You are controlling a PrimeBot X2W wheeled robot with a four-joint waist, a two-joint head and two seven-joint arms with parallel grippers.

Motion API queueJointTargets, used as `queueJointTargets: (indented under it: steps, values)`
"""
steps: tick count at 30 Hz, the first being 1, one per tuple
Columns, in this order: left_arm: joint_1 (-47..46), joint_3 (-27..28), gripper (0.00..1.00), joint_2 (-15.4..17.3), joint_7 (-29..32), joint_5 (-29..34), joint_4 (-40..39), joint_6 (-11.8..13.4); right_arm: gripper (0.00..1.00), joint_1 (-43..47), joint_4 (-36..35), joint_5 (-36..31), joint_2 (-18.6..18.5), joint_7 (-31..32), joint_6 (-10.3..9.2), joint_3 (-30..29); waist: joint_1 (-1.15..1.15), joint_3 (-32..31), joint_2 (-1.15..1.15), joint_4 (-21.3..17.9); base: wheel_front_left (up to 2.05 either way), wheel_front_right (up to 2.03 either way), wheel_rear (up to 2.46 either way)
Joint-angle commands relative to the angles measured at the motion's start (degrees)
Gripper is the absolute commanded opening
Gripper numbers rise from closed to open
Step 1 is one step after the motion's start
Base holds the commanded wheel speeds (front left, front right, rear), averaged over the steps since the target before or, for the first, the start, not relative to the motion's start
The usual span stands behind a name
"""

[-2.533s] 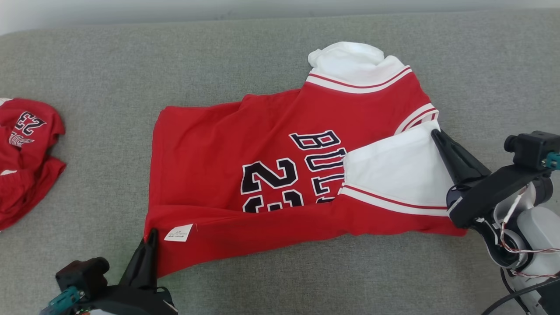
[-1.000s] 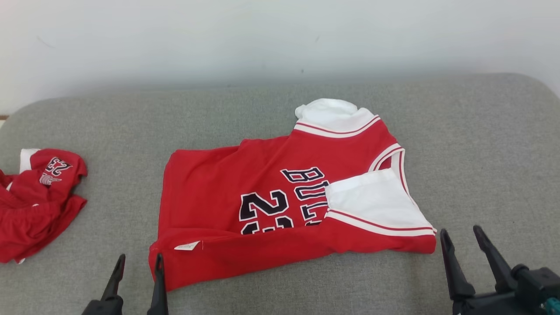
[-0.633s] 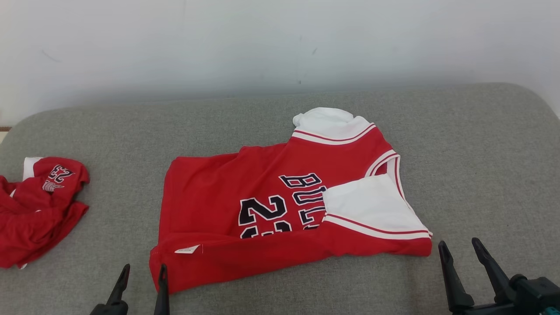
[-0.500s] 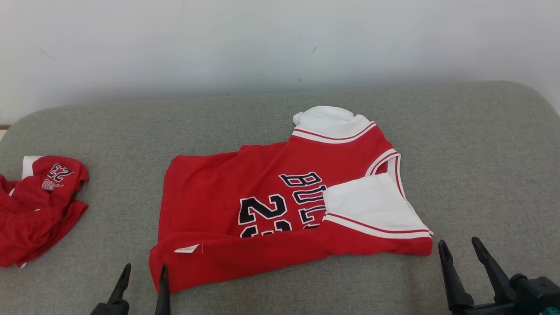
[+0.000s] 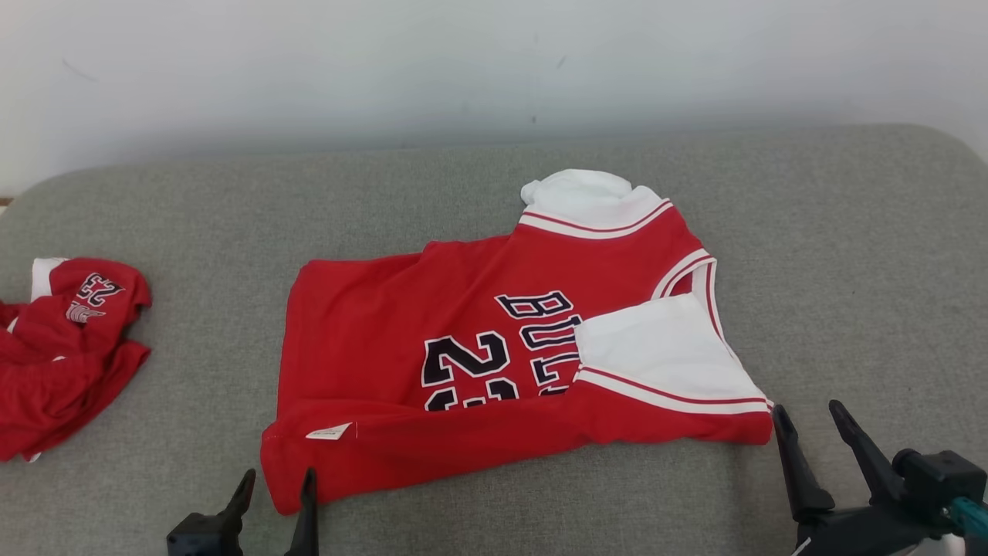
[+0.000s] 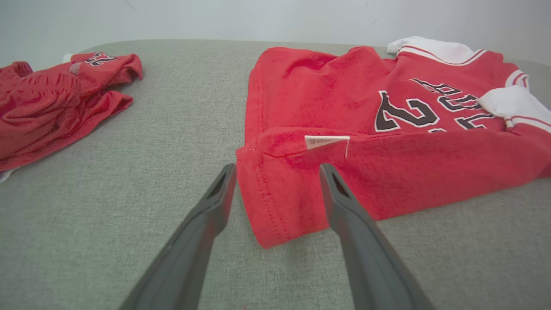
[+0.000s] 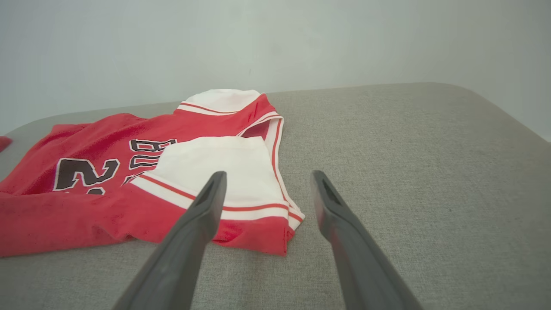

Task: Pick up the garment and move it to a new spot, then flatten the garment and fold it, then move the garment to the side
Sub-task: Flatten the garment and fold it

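A red-and-white fabric basketball jersey is lying mid-frame; the left end effector and right end effector are hovering below, wide open and empty.

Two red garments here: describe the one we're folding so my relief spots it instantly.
On the grey cushion, look to the middle. The jersey lies there laid out, partly folded, with white sleeves; the other red garment, at the left edge, is a crumpled heap.
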Motion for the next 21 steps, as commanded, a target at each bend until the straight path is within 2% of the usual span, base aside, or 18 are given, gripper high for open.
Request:
queueJointTargets:
  steps: [1, 11, 21]
  values:
    - [-0.61, -0.05, 1.00, -0.25, 0.64, -0.95, 0.58, -0.57, 1.00, -1.18, 1.54, 0.80, -0.76, -0.16, 0.00, 0.28, 0.00, 0.98, 0.00, 0.22, 0.00, 0.00, 0.00]
    - [-3.05, -0.27, 1.00, -2.16, 2.09, -4.87, 4.82, -2.87, 1.00, -8.91, 13.10, 5.25, -4.15, -1.07, 0.00, 5.11, 0.00, 5.68, 0.00, 0.97, 0.00, 0.00, 0.00]
    - [-4.74, 0.66, 1.00, -3.61, 2.05, -8.85, 6.98, -5.49, 1.00, -12.78, 19.49, 9.96, -4.60, -1.59, 0.00, 8.58, 0.00, 7.21, 0.00, 0.93, 0.00, 0.00, 0.00]
